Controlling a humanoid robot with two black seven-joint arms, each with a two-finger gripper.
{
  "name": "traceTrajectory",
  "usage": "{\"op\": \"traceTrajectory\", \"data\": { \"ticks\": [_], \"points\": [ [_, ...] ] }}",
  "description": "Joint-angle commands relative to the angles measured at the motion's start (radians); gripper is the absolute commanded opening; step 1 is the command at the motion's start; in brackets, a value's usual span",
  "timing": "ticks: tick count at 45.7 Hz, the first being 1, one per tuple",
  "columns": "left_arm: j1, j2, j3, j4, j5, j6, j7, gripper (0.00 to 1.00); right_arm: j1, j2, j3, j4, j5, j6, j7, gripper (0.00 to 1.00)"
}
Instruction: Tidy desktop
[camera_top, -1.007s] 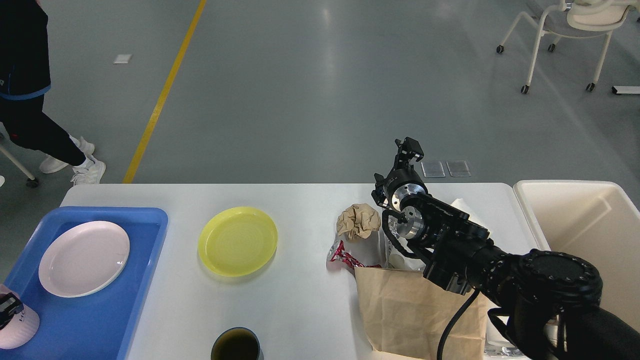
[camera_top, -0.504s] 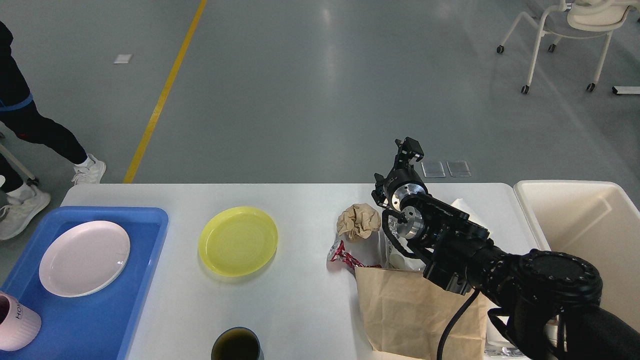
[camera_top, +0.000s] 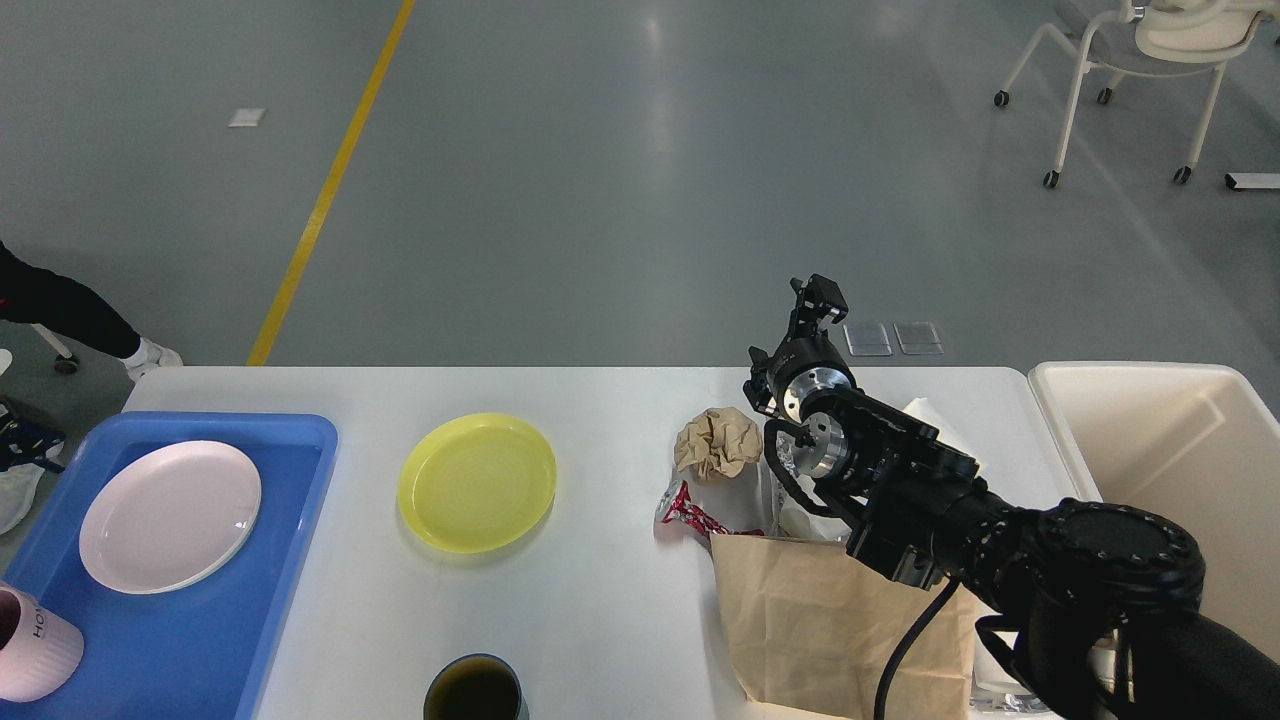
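**Tidy desktop: partly done, right side still cluttered**

Blue tray at 9 o'clock already holds white plate and pink mug. The desktop fills mid-frame; on it the yellow plate and dark cup at 6 o'clock still need moving. At 3 o'clock: crumpled paper, red wrapper, brown bag; none in cream bin. Right gripper raised, holds nothing visible; jaw gap unclear. Left gripper just visible at the left edge.

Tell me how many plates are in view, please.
2. A pink plate lies in the blue tray; a yellow plate lies on the desktop. The right arm could hide others.
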Motion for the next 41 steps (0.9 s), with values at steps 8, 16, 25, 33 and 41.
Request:
{"op": "traceTrajectory", "data": {
  "ticks": [8,16,25,33,41],
  "points": [
    [-0.153,-0.402,0.093,-0.007,-0.032,-0.001,-0.010,0.96,0.000,0.000,0.000,0.000,0.000,0.000,0.000,1.00],
    [-0.233,-0.570,0.089,-0.022,-0.042,-0.035,-0.011,0.96,0.000,0.000,0.000,-0.002,0.000,0.000,0.000,1.00],
    [-0.331,-0.665,0.031,-0.065,-0.083,-0.231,-0.028,0.96,0.000,0.000,0.000,0.000,0.000,0.000,0.000,1.00],
    [-0.378,-0.671,0.001,-0.087,-0.105,-0.355,-0.033,0.96,0.000,0.000,0.000,0.000,0.000,0.000,0.000,1.00],
    [-0.347,-0.685,-0.014,-0.087,-0.103,-0.337,-0.028,0.96,0.000,0.000,0.000,0.000,0.000,0.000,0.000,1.00]
  ]
}}
